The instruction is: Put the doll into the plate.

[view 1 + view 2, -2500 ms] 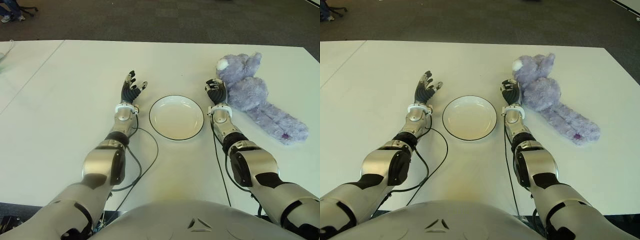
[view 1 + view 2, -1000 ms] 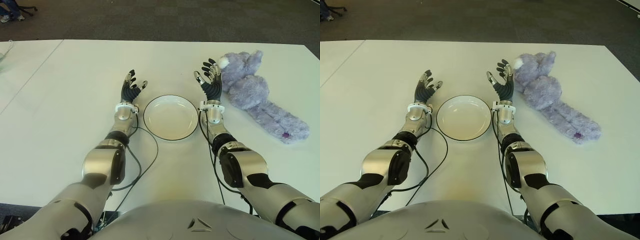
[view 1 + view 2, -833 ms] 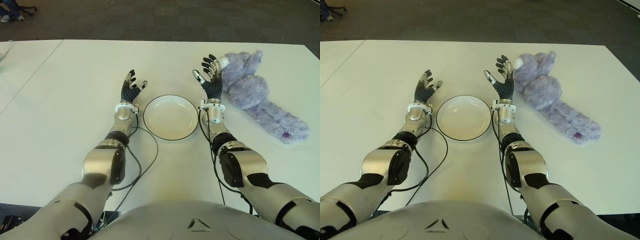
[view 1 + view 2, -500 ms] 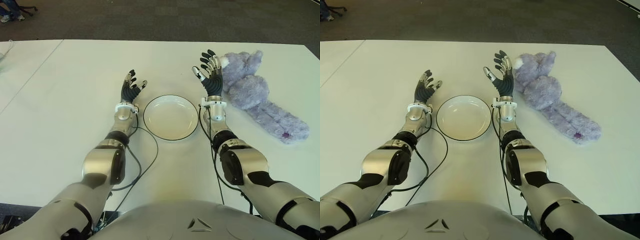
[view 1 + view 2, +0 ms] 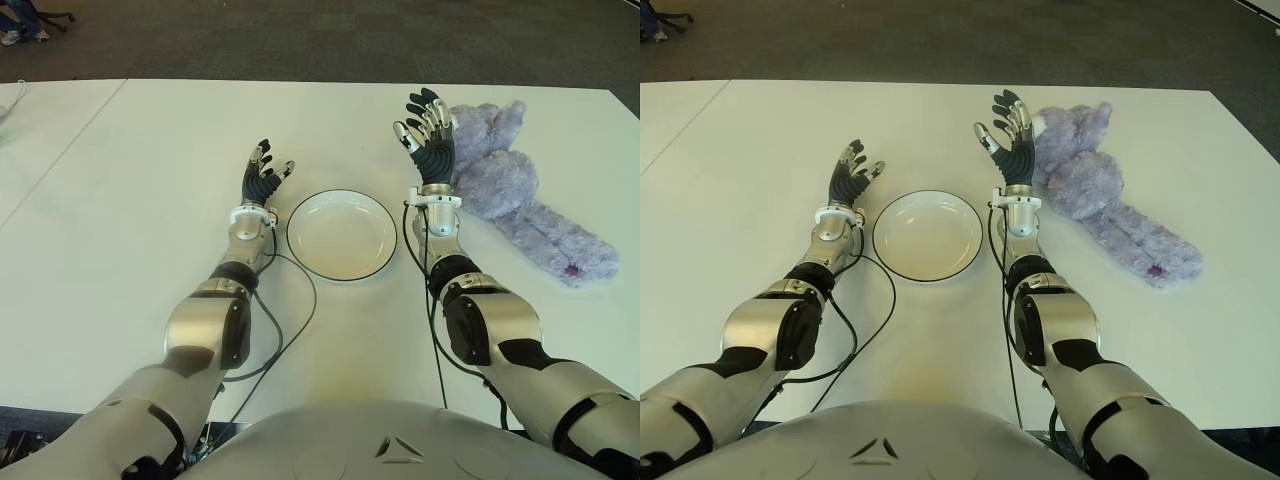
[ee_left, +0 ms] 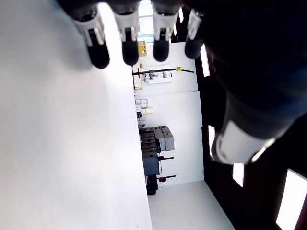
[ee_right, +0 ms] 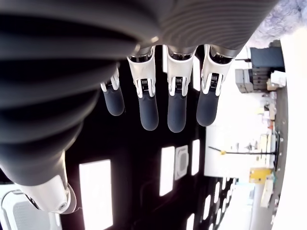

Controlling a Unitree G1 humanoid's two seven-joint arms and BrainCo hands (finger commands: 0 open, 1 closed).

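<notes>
The purple plush doll (image 5: 505,185) lies on the white surface (image 5: 120,200), to the right of the white plate (image 5: 342,234) and well clear of it; the plate holds nothing. The right robot hand (image 5: 427,140) is raised with its palm up and its fingers (image 7: 175,103) spread wide, gripping nothing, just left of the doll's head. Whether it touches the fur is hard to tell from the eye views, though a fringe of purple fur shows at the edge of its wrist view.

Two and a half seconds ago this hand lay low beside the doll with its fingers partly curled. Since then it has lifted, opened out and turned upright. The plate has also shifted slightly to the left, and the doll's head has been nudged a little.

The left robot hand (image 5: 262,179) shows just left of the plate, fingers open and relaxed, unchanged from before.
</notes>
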